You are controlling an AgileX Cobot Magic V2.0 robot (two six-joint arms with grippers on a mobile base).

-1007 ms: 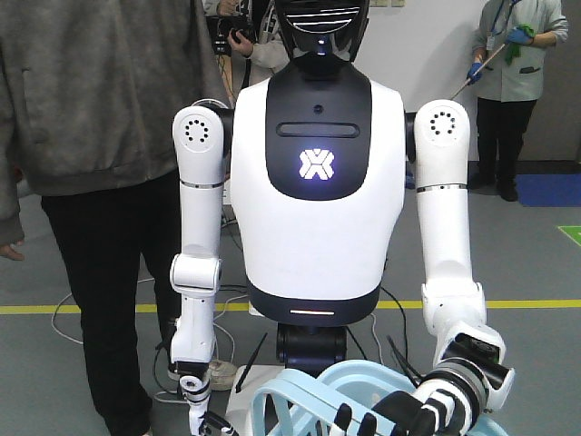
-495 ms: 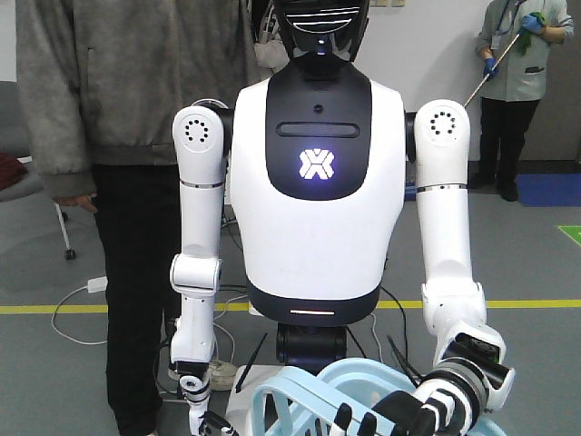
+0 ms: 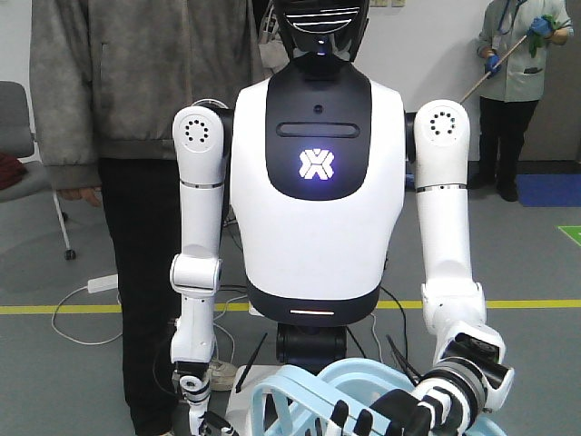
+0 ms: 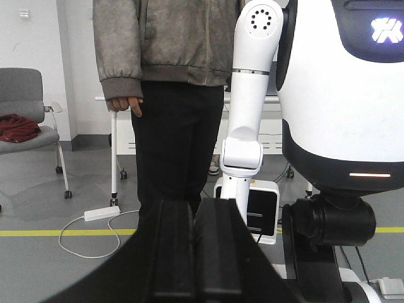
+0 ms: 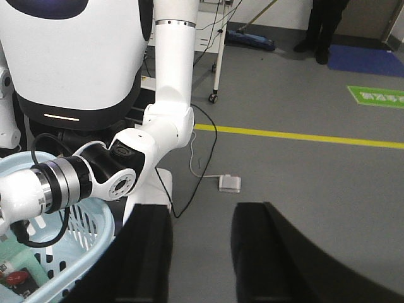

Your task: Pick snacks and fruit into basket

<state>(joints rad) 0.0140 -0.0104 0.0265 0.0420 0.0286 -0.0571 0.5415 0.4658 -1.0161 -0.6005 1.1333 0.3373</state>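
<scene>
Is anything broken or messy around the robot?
Nothing looks broken or spilled. The light blue basket sits upright by the robot's forearm, with a teal snack pouch inside. Only loose cables and a power strip trail across the floor behind.

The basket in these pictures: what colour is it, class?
Light blue. The basket shows its slatted wall best in the right wrist view.

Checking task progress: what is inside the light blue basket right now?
Inside the basket, the right wrist view shows a teal-green pouch with something red on it. The rest is cut off by the frame and a white arm.
</scene>
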